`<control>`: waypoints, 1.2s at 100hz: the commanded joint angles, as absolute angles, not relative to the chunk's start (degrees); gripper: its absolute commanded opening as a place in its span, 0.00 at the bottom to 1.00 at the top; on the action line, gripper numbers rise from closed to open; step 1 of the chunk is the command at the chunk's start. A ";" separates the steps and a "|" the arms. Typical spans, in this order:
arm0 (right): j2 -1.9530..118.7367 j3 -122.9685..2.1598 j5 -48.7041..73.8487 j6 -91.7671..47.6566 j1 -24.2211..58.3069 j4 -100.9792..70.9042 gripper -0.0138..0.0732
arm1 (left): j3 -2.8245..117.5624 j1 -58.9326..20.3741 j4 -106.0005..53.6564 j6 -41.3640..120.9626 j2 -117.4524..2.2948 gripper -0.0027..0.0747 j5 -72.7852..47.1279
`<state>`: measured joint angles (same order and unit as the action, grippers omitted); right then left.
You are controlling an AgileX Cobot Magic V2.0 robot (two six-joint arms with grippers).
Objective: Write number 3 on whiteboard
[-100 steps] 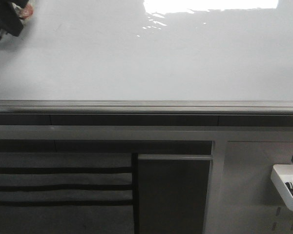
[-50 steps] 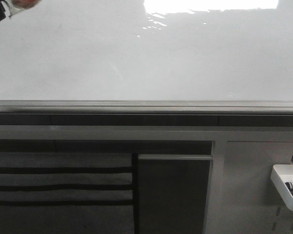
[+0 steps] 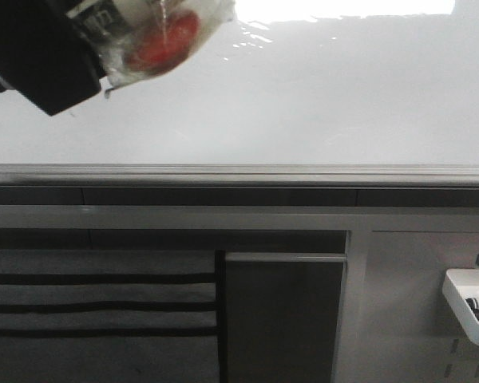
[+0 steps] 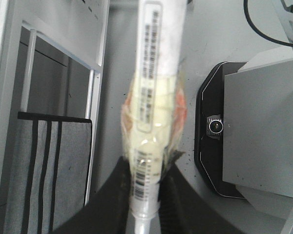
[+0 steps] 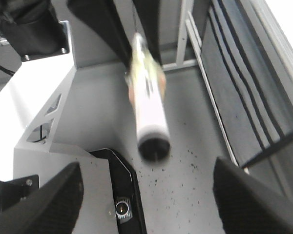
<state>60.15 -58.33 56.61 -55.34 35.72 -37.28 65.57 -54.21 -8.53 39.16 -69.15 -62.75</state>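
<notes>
The whiteboard (image 3: 303, 104) is glossy white, with glare at its top edge and a grey rail (image 3: 239, 171) along its lower edge. The number 3 is not in view; the visible board surface carries no marks. My left gripper (image 3: 88, 48) sits at the upper left of the front view, close to the camera, shut on a white marker (image 3: 164, 36) wrapped in clear tape with an orange patch. In the left wrist view the marker (image 4: 154, 87) stands clamped in the left gripper (image 4: 145, 195). My right gripper (image 5: 146, 204) is open and holds nothing; the marker (image 5: 149, 107) shows beyond it.
Below the board is a grey panel with a white tray (image 3: 471, 303) at the lower right, a dark cabinet opening (image 3: 283, 319) and striped grey fabric (image 3: 96, 311). A black camera base (image 4: 215, 126) sits on the speckled grey surface beneath the arms.
The left gripper with the marker slid almost out at the top left corner, then came back in to the right and lower, looming much larger. The board stays unmarked.
</notes>
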 commanded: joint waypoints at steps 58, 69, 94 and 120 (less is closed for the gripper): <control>68.52 -66.42 52.87 -55.85 40.82 -38.78 0.47 | 67.43 -54.74 -9.51 39.27 -68.11 0.01 -58.70; 68.52 -66.42 53.23 -55.85 40.82 -38.78 0.42 | 67.43 -54.74 -9.51 39.27 -68.11 0.01 -58.23; 68.52 -66.42 53.33 -55.85 40.82 -38.78 0.30 | 67.43 -54.74 -9.51 39.27 -68.11 0.01 -58.23; 68.52 -66.42 53.45 -55.85 40.82 -38.78 0.15 | 67.43 -54.74 -9.51 39.27 -68.11 0.06 -58.11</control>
<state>69.46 -64.47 54.67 -55.44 40.79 -36.43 65.57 -54.34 -8.53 39.51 -69.25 -60.96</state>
